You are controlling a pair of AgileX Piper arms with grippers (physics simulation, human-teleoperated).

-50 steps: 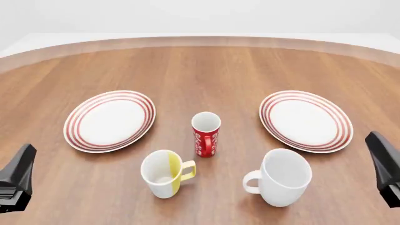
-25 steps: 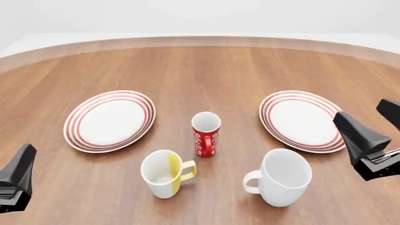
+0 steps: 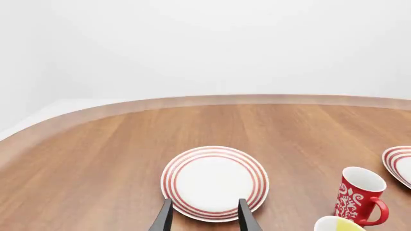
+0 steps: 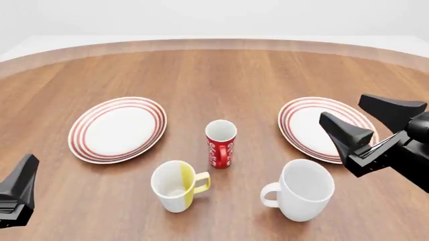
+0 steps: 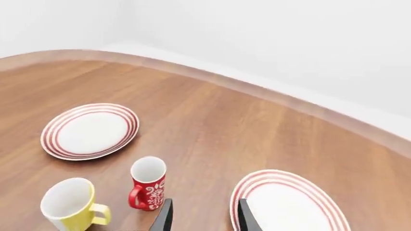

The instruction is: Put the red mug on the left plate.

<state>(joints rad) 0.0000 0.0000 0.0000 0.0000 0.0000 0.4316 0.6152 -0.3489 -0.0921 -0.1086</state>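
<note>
R gripper (image 4: 365, 125): matte blk, angular | L gripper (image 4: 19, 196): same, wedge-shaped

My wooden table (image 4: 221, 75) carries two ringed plates, left plate (image 4: 118, 129) and right plate (image 4: 327, 129), the red mug (image 4: 220, 143), a yellow-striped mug (image 4: 176, 186) and a white mug (image 4: 303, 190).

You're looking at a big wooden table (image 4: 214, 80) with warm brown grain and a curved, paler far edge, sat in front of a plain white wall (image 3: 205, 43) under soft, even light with hardly any shadows
</note>
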